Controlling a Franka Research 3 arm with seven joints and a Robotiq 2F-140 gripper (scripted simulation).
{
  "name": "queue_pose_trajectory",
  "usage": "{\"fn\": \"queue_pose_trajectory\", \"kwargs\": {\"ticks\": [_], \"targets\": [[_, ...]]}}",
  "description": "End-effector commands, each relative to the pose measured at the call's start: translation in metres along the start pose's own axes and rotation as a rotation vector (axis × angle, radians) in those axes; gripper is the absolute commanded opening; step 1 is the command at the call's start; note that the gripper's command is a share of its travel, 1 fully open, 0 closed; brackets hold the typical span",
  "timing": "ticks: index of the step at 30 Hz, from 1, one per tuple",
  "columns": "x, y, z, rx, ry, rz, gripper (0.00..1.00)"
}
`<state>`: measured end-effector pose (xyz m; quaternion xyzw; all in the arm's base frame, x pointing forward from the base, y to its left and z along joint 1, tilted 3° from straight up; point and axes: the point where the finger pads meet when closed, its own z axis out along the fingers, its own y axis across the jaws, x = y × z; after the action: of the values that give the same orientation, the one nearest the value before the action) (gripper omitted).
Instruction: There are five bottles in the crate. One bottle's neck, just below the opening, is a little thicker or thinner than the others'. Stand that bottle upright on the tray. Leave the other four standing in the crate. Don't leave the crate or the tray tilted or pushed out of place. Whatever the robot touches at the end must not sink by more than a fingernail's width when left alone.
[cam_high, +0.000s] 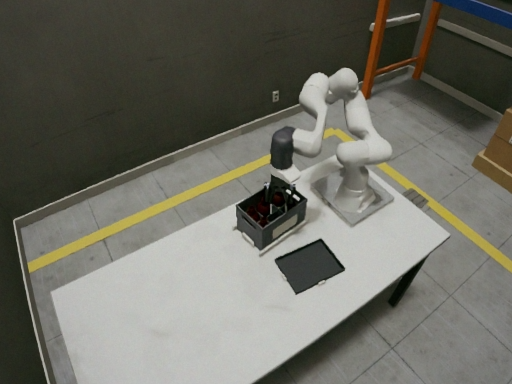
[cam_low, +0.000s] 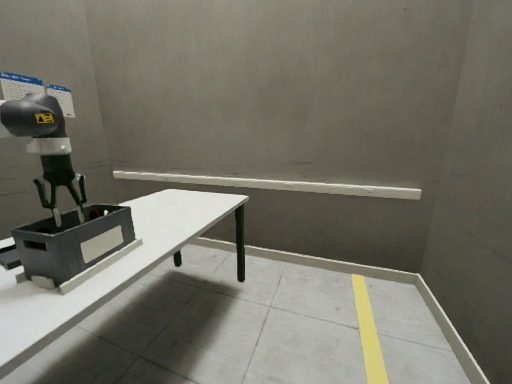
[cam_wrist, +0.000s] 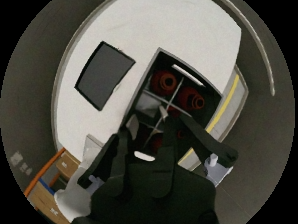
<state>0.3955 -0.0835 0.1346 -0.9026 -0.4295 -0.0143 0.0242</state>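
White table (cam_high: 175, 300) carries the flat dark tray (cam_high: 309, 265) nearest, then the grey crate (cam_high: 270, 216) of red bottles (cam_wrist: 162, 83). Beyond, the arm folds from its base plate (cam_high: 382, 199), wrist pointing straight down, gripper (cam_low: 66, 216) partly spread, holding nothing, fingertips dipped inside the crate.
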Motion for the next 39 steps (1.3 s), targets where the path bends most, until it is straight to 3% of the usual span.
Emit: {"fn": "queue_pose_trajectory", "kwargs": {"ticks": [1,25,26,39], "targets": [[0.0000,0.0002,0.0010,-0.003,-0.002,0.002,0.44],[0.0000,0.0002,0.0010,-0.003,-0.002,0.002,0.44],[0.0000,0.0002,0.0010,-0.003,-0.002,0.002,0.10],[0.0000,0.0002,0.0010,-0.003,-0.002,0.002,0.10]]}}
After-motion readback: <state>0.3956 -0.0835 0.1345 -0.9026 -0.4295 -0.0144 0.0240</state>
